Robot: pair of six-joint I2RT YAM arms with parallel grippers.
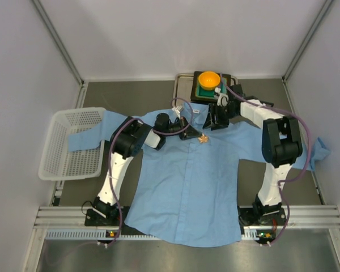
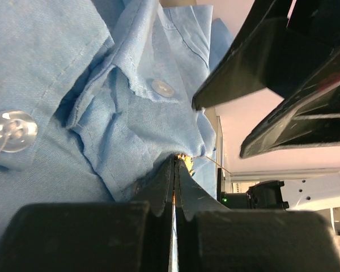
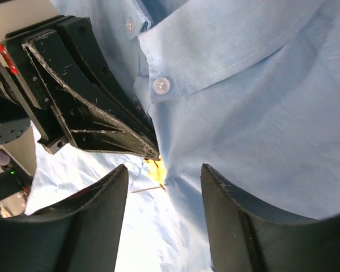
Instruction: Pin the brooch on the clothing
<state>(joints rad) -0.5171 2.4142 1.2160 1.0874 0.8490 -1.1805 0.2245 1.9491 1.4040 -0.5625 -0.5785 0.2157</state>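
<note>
The light blue shirt (image 1: 184,187) lies spread flat on the table, collar at the far side. The tiny orange brooch (image 1: 203,137) sits on the fabric just below the collar. My left gripper (image 1: 188,134) is shut, its tips on the brooch (image 2: 185,161), with the shirt (image 2: 73,85) bunched against them. In the right wrist view the brooch (image 3: 155,168) shows at the left gripper's fingertips (image 3: 149,148), its thin pin sticking out sideways. My right gripper (image 3: 164,168) is open and empty, its fingers short of the brooch just above the shirt (image 3: 255,107). It shows in the top view (image 1: 217,121).
A white plastic basket (image 1: 71,141) stands at the left with a shirt sleeve lying in it. An orange bowl (image 1: 209,79) sits on a green and black stand at the back. Shirt buttons (image 3: 161,86) lie near the grippers. Grey walls close in both sides.
</note>
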